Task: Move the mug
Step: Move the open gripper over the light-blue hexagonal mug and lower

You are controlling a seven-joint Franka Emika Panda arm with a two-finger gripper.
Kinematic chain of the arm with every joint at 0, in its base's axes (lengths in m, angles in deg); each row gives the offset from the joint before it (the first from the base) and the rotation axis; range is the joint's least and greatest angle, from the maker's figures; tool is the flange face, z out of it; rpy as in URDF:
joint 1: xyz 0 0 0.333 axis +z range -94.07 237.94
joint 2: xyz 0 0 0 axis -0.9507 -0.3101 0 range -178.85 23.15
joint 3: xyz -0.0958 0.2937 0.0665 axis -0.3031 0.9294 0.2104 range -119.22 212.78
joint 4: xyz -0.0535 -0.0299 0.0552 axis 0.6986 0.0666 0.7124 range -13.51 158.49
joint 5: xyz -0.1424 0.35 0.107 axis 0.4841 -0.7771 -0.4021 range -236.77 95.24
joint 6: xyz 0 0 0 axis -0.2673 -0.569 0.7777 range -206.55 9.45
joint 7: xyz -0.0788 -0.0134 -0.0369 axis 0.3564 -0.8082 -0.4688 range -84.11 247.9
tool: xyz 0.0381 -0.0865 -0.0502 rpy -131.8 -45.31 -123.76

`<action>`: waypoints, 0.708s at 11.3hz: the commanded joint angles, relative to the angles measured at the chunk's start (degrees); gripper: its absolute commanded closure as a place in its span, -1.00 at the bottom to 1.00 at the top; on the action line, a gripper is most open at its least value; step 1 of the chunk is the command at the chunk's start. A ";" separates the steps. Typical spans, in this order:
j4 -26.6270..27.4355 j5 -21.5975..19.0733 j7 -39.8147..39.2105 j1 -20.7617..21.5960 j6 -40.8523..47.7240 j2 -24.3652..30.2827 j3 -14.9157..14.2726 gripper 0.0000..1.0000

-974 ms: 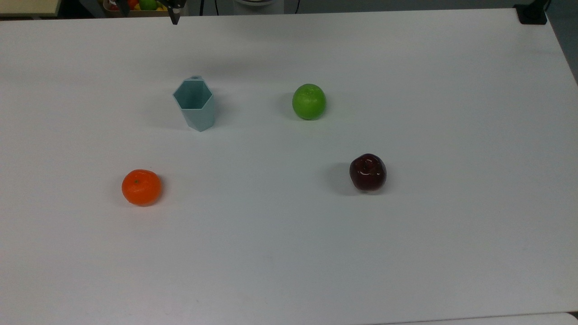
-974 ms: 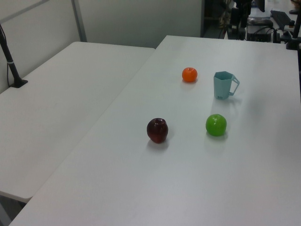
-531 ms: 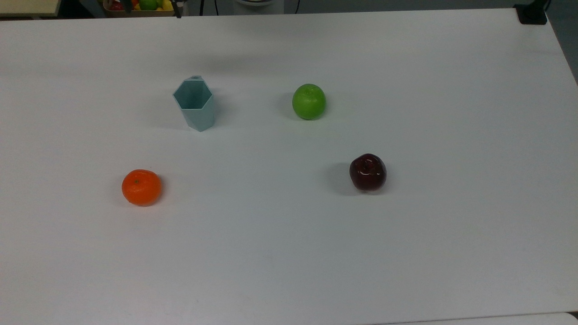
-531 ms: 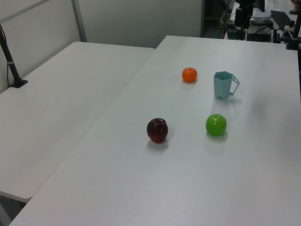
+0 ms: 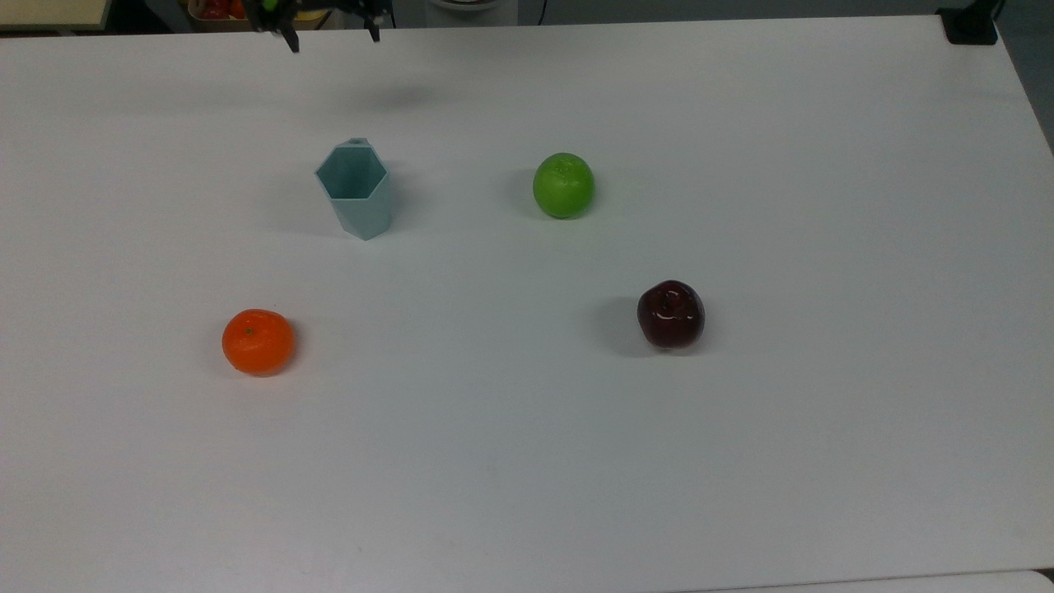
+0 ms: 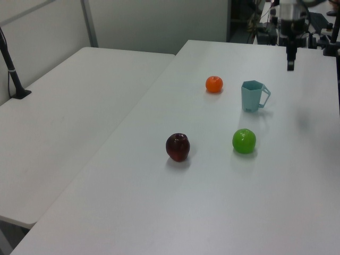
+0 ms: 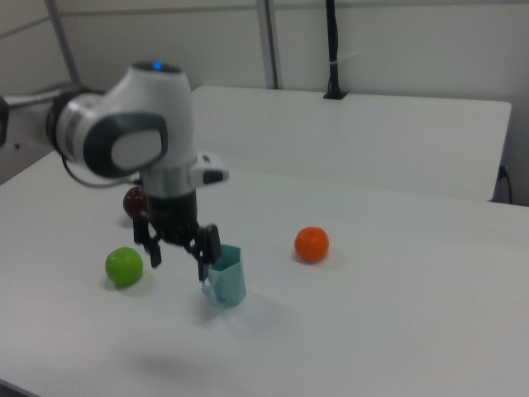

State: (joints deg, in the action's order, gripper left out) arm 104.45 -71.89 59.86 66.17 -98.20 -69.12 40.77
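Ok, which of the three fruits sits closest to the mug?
The orange. It sits beside the mug, closer than the green apple or the dark red apple.

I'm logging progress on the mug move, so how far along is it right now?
Barely started. Done: nothing visible; the mug stands upright on the table, touched by nothing. In hand: the gripper hangs open and empty near the top view's upper edge, above the mug in that frame. Left: descend, grasp and shift it clear of the green apple and orange.
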 commanded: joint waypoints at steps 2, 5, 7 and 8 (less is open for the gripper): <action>7.67 -0.90 -1.96 0.49 -10.66 0.67 -0.14 -1.00; 7.85 -0.90 -1.97 0.49 -18.21 -3.98 -0.14 -1.00; 7.85 -0.64 -2.05 0.67 -22.96 -7.49 -0.23 -1.00; 7.85 -0.38 -2.05 0.75 -24.03 -8.29 -0.23 -1.00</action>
State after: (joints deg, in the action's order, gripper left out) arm 111.89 -71.88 59.42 66.27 -118.28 -75.06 40.82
